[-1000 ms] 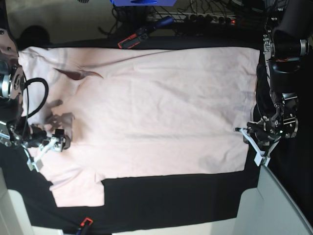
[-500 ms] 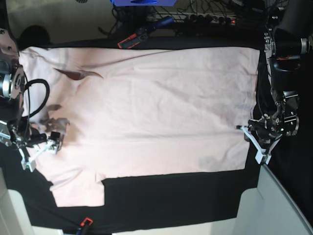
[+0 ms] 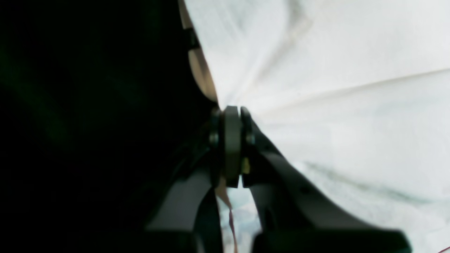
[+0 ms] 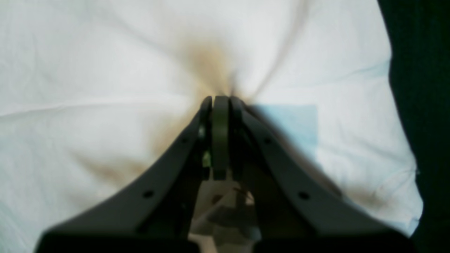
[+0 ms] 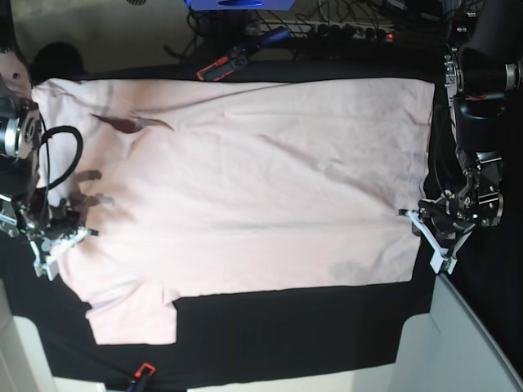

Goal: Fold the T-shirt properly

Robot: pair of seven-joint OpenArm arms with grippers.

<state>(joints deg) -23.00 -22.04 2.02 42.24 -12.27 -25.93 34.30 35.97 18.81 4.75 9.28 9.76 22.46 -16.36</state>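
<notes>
T-shirt lies spread flat, plain side up, on black-clothed worktop. Left hand pressed together, pinching shirt's hem edge w/ creases fanning out from the grip. Right hand pressed together, pinching fabric nr sleeve end; cloth puckers at its tips.

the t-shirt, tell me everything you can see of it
The T-shirt is pale pink, soft cotton by its look, spread flat and plain side up on the black table cloth, lightly wrinkled. A sleeve sticks out toward the near edge and the dark neck opening shows. The left end effector is shut on its hem edge; the right end effector is shut on fabric at the shoulder end, which puckers there.
</notes>
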